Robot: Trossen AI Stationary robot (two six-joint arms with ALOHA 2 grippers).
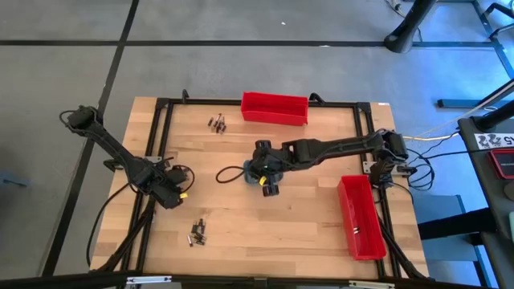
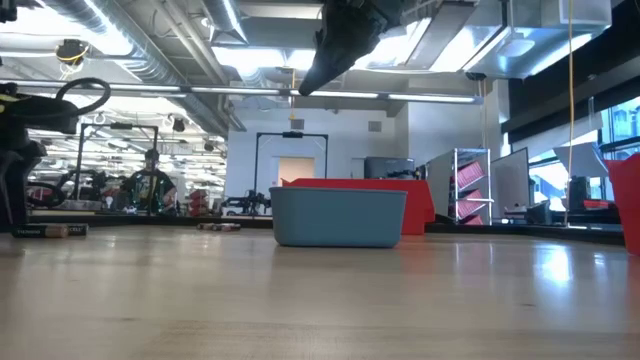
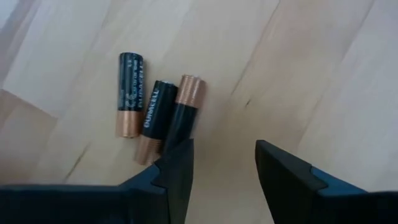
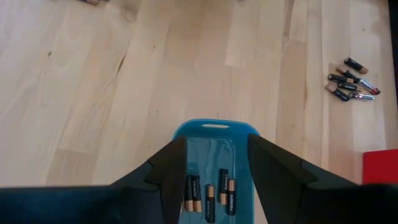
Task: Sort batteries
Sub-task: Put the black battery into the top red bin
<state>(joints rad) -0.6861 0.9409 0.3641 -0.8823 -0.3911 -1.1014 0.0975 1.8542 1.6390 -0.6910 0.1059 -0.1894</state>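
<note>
Left wrist view: left end effector (image 3: 224, 165) open beside batteries (image 3: 155, 112).

we read "duracell" in pale letters along the dark body of the middle battery (image 3: 156, 112) of three lying on the wood; the lettering on its neighbour (image 3: 130, 93) stays illegible to us.

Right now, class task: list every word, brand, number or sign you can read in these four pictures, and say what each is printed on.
"DURACELL": along the black body of the middle battery of three lying on the wood, left wrist view.
Print on the battery beside it: too blurred to read.
Black-and-white sheet at the table's right, high view: markings unreadable.
Batteries in the blue tray, right wrist view: too small to read.
</note>
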